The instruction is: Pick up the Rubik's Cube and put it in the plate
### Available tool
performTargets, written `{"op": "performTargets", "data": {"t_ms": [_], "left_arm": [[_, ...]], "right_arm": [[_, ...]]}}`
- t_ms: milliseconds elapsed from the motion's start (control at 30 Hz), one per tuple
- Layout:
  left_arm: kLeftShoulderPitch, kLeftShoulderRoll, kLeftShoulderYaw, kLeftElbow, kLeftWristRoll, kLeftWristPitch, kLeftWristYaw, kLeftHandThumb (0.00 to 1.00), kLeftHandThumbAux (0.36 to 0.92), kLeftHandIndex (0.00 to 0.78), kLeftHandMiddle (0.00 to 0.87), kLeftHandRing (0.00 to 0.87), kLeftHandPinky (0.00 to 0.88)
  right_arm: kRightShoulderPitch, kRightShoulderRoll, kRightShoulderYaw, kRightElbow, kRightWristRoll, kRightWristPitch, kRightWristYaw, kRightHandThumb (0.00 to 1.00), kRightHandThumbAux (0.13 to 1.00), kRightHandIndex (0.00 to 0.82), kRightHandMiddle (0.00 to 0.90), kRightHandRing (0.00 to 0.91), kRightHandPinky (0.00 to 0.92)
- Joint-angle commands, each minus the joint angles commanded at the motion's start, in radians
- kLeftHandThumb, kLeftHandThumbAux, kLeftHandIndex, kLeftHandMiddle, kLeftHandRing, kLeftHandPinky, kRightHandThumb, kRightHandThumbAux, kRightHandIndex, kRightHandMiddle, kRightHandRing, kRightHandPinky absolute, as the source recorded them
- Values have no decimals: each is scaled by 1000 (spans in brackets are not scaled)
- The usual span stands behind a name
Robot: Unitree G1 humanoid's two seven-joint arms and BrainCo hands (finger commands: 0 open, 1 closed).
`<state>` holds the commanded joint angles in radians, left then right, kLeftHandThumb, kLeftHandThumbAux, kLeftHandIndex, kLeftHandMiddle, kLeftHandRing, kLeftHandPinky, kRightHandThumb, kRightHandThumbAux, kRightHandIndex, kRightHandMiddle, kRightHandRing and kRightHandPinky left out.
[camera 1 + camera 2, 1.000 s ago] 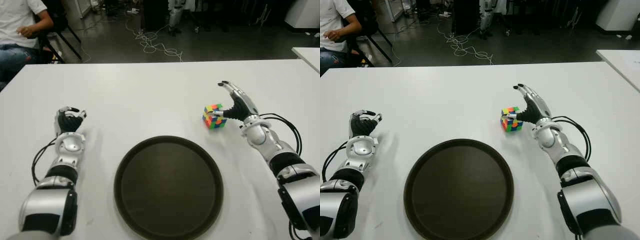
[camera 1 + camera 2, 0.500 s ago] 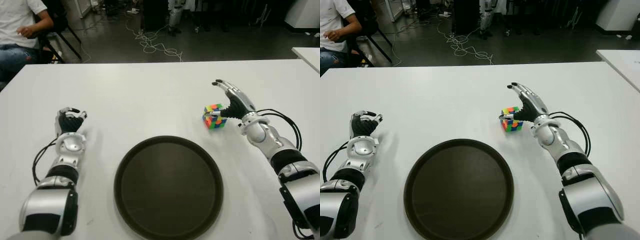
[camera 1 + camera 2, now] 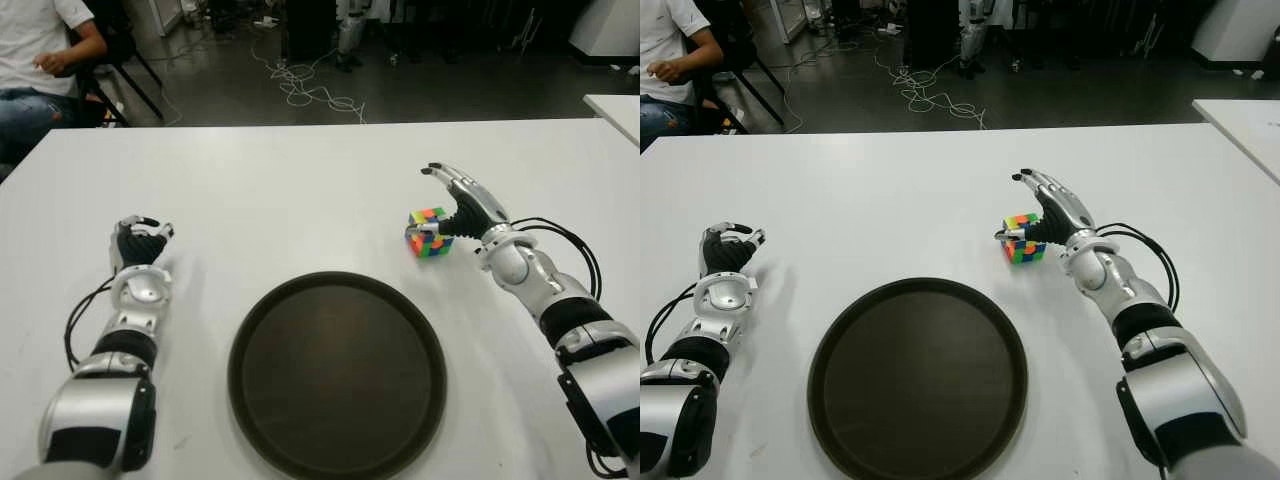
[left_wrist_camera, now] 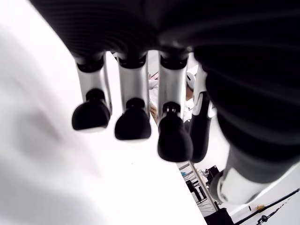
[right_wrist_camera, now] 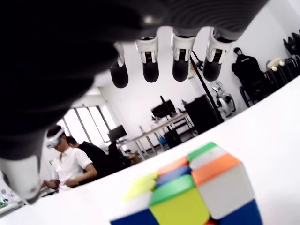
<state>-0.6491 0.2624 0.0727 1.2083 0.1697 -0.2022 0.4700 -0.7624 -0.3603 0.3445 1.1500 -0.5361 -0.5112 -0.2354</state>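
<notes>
White table (image 3: 300, 190) w/ a dark plate (image 3: 337, 374) near the front. Cube (image 3: 428, 232) sits on the table, right of plate. Right hand (image 3: 462, 205) is open over it, holding nothing. Left hand (image 3: 138, 245) is curled, empty, left of plate.

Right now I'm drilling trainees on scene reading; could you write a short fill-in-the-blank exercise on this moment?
1. The multicoloured Rubik's Cube sits on the white ____.
2. The round dark brown plate holds ____.
3. The open hand arched over the cube, fingers above it, is the robot's ____ hand.
4. The left hand shows to the plate's ____.

Missing words: table; nothing; right; left
</notes>
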Motion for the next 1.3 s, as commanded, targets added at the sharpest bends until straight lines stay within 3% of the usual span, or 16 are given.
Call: {"op": "performTargets", "data": {"t_ms": [567,1300], "left_arm": [[0,-1,2,-1,-5,6,-9,713,700,442,808,812,807],[3,-4,6,-4,-9,-5,-10,712,701,442,812,812,805]], "right_arm": [[-34,-14,12,13,0,31,69,0,647,11,1,13,10],[-73,-19,16,27,-9,101,106,0,622,19,27,52,51]]}}
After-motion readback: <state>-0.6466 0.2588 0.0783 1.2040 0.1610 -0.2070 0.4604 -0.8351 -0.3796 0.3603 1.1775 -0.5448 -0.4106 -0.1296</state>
